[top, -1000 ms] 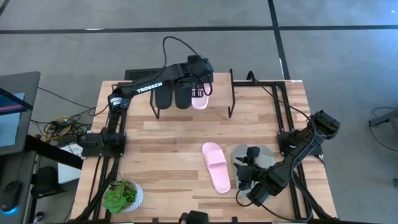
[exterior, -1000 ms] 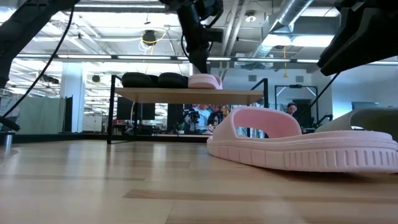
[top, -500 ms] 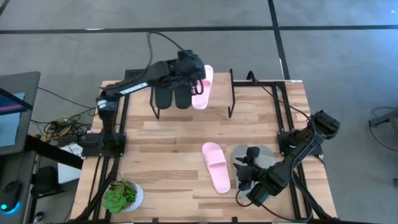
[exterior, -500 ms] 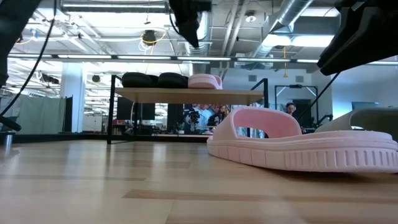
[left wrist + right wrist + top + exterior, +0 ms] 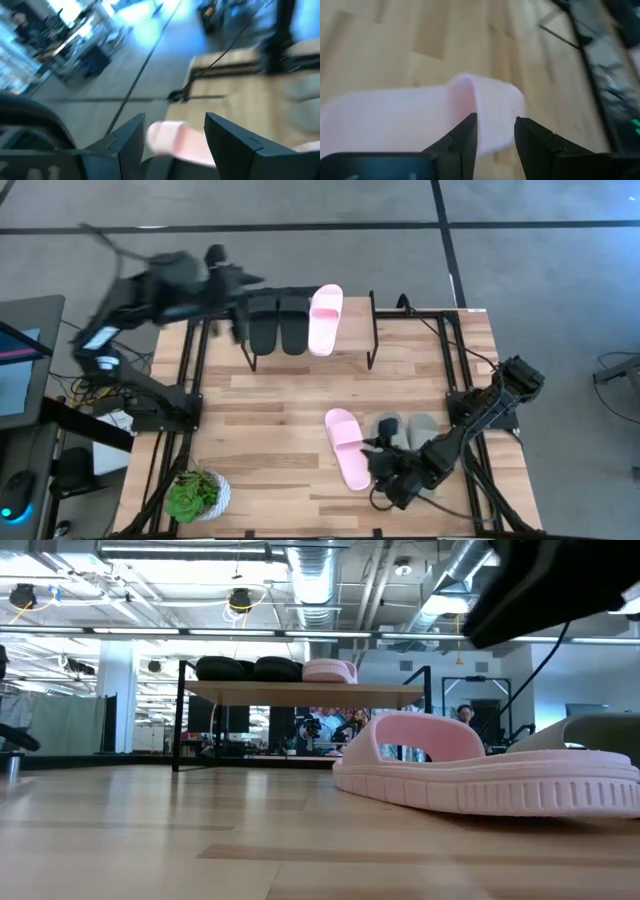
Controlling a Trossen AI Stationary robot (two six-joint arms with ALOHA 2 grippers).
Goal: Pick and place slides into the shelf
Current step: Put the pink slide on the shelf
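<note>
A: What had changed since the earlier frame?
B: The left gripper (image 5: 240, 292) had swung away from the low wooden-topped shelf with thin black legs (image 5: 355, 305) toward the table's left edge, its fingers (image 5: 131, 137) spread with nothing between them. The light pink rubbery slide it left behind (image 5: 325, 319) lay on the shelf, just beside the two black rubbery slides (image 5: 279, 325).

A: And the right arm?
B: It had shifted left. The right gripper (image 5: 385, 472) now sat low over the other light pink slide on the wooden tabletop (image 5: 347, 447), where before it hung over the two grey-green slides (image 5: 408, 430).

A: How were its fingers?
B: Parted, still above the pink slide (image 5: 485, 107), not pinching it
</note>
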